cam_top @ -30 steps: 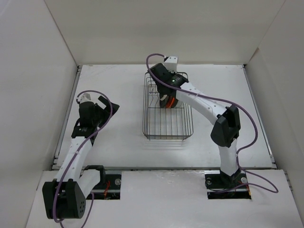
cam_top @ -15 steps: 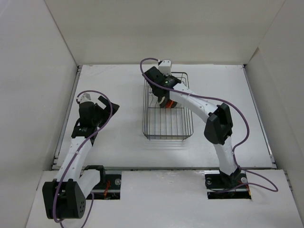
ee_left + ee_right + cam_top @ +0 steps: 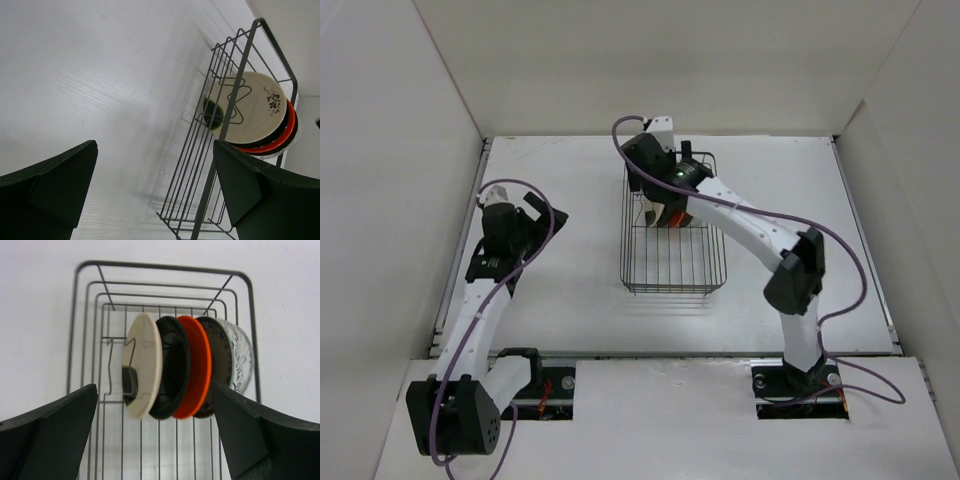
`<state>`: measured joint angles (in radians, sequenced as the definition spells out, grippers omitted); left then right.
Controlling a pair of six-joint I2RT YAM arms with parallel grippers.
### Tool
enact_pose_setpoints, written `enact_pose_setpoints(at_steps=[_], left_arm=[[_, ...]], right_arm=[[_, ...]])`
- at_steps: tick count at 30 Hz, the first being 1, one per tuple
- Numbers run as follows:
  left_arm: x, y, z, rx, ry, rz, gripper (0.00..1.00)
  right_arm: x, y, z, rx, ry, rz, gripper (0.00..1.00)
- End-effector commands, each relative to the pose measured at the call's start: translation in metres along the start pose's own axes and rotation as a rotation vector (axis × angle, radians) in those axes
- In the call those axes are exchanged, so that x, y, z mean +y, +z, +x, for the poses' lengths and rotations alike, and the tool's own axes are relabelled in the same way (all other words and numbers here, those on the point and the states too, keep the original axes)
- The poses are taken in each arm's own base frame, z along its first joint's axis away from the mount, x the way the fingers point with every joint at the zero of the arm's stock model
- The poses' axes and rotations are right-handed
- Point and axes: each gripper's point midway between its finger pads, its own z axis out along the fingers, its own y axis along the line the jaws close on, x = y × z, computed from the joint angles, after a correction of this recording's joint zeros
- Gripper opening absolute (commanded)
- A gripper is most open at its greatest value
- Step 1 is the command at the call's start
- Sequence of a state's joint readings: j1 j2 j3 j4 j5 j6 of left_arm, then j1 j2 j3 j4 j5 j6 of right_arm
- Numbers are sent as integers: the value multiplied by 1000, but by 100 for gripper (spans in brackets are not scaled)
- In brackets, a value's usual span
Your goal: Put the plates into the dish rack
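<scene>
Standing edgewise, plates [image 3: 187, 367] file along the dish rack [image 3: 160, 265]; left pincer [image 3: 154, 145], right pincer [image 3: 154, 387] wide

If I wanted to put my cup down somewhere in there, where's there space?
Bare table lies between the left arm and the dish rack, and in the far right corner beyond the right arm. The rack's near half stands empty. Its far end is crowded: five plates packed together, with the right arm over them.
</scene>
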<state>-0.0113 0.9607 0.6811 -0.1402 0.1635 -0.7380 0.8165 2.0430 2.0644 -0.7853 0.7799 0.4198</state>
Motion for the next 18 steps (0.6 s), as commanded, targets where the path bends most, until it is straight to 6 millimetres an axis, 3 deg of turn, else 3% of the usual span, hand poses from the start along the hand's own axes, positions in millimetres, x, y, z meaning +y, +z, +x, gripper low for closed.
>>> enact_pose_setpoints(at_steps=[1,2,3,4,5,8,9,10,11,14,18], left_arm=[[-25,-13,-37,-85,71,6,100],[-39,-21,-54,-121,107,17,100],[-48,-28,-72,-157,125,-4,100],[-39,-26,-69,-147,143,-41,100],[-55,-35,-88,-188,167,-24,100],[-61,-49,-111,-240,227,-73,100],[-71,-58,-123,-277,225,-63,100],[-74,-61,-128,-293,224,-62,100],[-74,-61,-128,-293,224,-62,100],[-73,-62,-133,-317,222,-76,100],[-63,-72,-140,-370,211,-114,100]], right_arm=[[-36,-90,-91,-220,115,-162,100],[-47,-96,-94,-234,120,-182,100],[-72,-105,-98,-256,132,-211,100],[-80,-113,-97,-262,137,-213,100],[-98,-108,-97,-252,154,-228,100],[-145,-119,-84,-247,184,-222,100],[-164,-117,-80,-246,202,-200,100],[-177,-111,-62,-218,196,-167,100],[-194,-125,-64,-248,222,-164,100],[-229,-141,-50,-269,274,-67,100],[-250,-166,-42,-294,316,-50,100]])
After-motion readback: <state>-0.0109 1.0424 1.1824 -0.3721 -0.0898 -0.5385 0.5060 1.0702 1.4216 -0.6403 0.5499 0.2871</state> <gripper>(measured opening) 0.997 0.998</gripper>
